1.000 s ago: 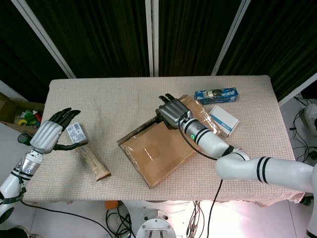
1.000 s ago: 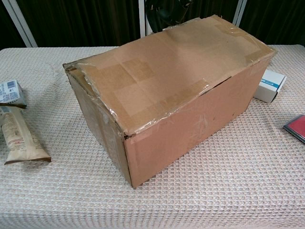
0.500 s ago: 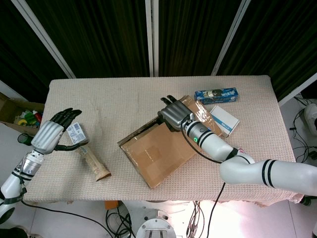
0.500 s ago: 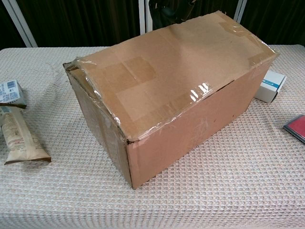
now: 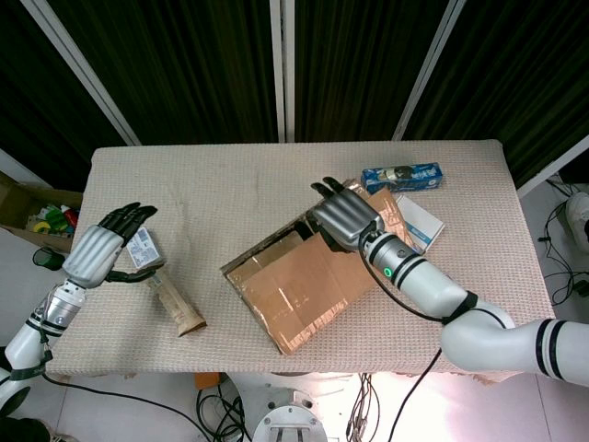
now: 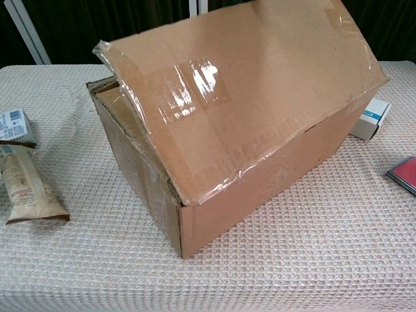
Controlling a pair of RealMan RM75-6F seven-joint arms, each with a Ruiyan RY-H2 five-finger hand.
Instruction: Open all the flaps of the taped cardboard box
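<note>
Since a second ago the near long flap (image 6: 253, 97) of the cardboard box (image 6: 260, 175) has swung up: it lay almost flat then, and now it stands tilted with its far edge raised, tape film glinting across it and a dark gap showing at the left corner. From above, the right robot hand (image 5: 348, 217) sits at the box's far top edge, fingers mostly curled at the lifted cardboard; whether any of them are actually hooked under the flap I cannot tell. The box itself sits near the middle of the counter (image 5: 239, 184), angled, with a small white box (image 5: 419, 221) just beside its right end and a blue packet (image 5: 402, 176) behind that. The left robot hand (image 5: 99, 253) hovers well apart at the counter's left end, fingers apart and holding nothing, close to a white-and-blue carton (image 5: 141, 249) and a tan pouch (image 5: 175, 304). What worries me is the tape: strips and film appear to hold along the front edge and the left corner, so a harder pull could drag or tip the whole box instead of freeing the flap, and nothing is bracing it. If it slides right, it will likely shove the white box towards the counter's edge. The flap could also slip off the fingers and drop shut, or tear along its fold.
</note>
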